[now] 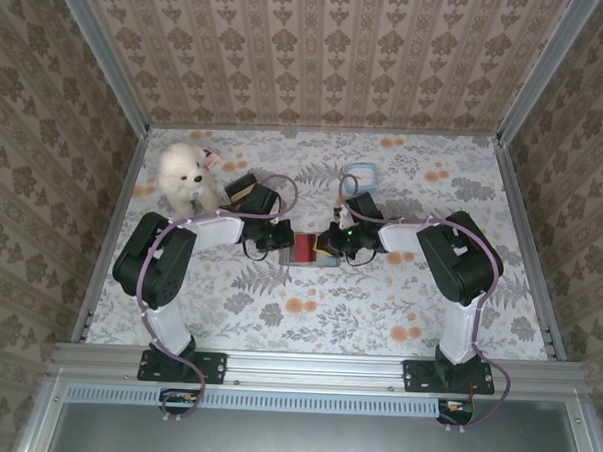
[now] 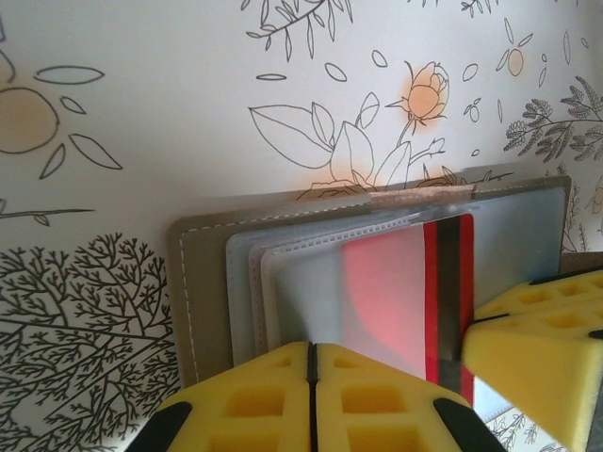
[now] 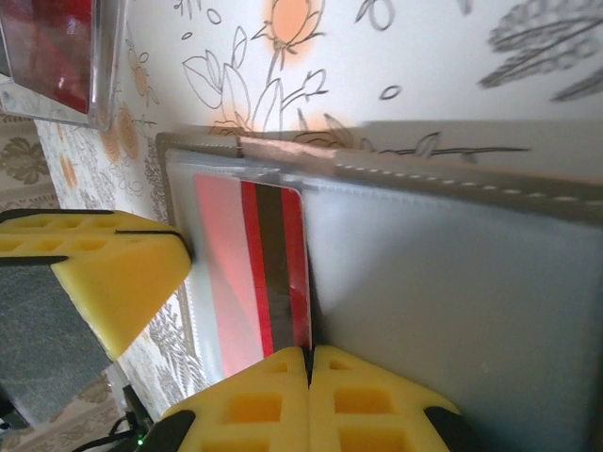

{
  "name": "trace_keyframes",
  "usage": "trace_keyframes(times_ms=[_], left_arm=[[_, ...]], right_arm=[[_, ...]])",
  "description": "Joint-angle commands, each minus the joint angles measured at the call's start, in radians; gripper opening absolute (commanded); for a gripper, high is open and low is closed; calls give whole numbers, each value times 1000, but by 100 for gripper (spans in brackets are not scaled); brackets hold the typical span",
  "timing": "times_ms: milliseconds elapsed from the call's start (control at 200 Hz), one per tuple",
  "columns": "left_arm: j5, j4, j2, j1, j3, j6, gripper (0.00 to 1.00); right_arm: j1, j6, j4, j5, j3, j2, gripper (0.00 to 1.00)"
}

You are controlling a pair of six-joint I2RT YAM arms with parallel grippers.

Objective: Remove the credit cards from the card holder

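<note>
The card holder (image 1: 302, 250) lies spread open on the flowered table, grey-brown outside (image 2: 203, 282) with frosted inner pockets (image 3: 452, 301). A red card with a dark stripe (image 2: 429, 282) (image 3: 259, 273) sticks partly out of a frosted pocket. My right gripper (image 3: 309, 356) (image 1: 331, 245) is shut with the red card's edge running into the seam between its pads. My left gripper (image 2: 311, 353) (image 1: 281, 240) is shut, its pads set against the holder's left pockets with nothing visibly between them. Any other credit cards are hidden.
A white plush toy (image 1: 189, 176) sits at the back left, a dark striped block (image 1: 241, 188) beside it. A light blue flat item (image 1: 361, 176) lies behind the right arm. A clear-edged red object (image 3: 57, 56) is just beyond the holder.
</note>
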Motion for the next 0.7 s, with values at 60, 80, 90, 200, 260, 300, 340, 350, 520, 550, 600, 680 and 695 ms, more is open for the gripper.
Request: trace_keyframes(times_ms=[60, 80, 90, 200, 260, 300, 340, 350, 520, 550, 600, 680, 695], left_arm=[[-57, -107, 19, 6, -19, 48, 7], [-58, -107, 20, 7, -16, 51, 7], [-58, -107, 21, 7, -16, 52, 7], [-55, -105, 30, 7, -8, 55, 7], [-49, -95, 31, 7, -5, 54, 7], [-44, -85, 31, 7, -5, 49, 8], [-36, -73, 28, 7, -5, 44, 10], [-34, -70, 26, 7, -5, 43, 10], [1, -32, -16, 7, 20, 23, 20], [6, -31, -27, 7, 25, 16, 23], [14, -24, -53, 7, 33, 5, 29], [19, -17, -100, 7, 39, -7, 41], [19, -17, -109, 7, 39, -11, 43]], right_arm=[[-29, -140, -171, 30, 39, -32, 3], [-30, -148, -183, 30, 42, -33, 3], [-32, -152, -187, 30, 43, -34, 3], [-43, -176, -193, 25, 36, -55, 2], [-50, -179, -181, 21, 23, -79, 0], [-53, -178, -167, 14, 9, -99, 0], [-55, -176, -147, 5, -4, -121, 0], [-55, -176, -142, 3, -6, -125, 0], [-62, -140, -49, -27, -71, -217, 0], [-65, -130, -31, -33, -83, -232, 0], [-70, -114, -2, -44, -103, -254, 0], [-79, -90, 52, -57, -140, -293, 0], [-81, -83, 65, -59, -149, -301, 0]])
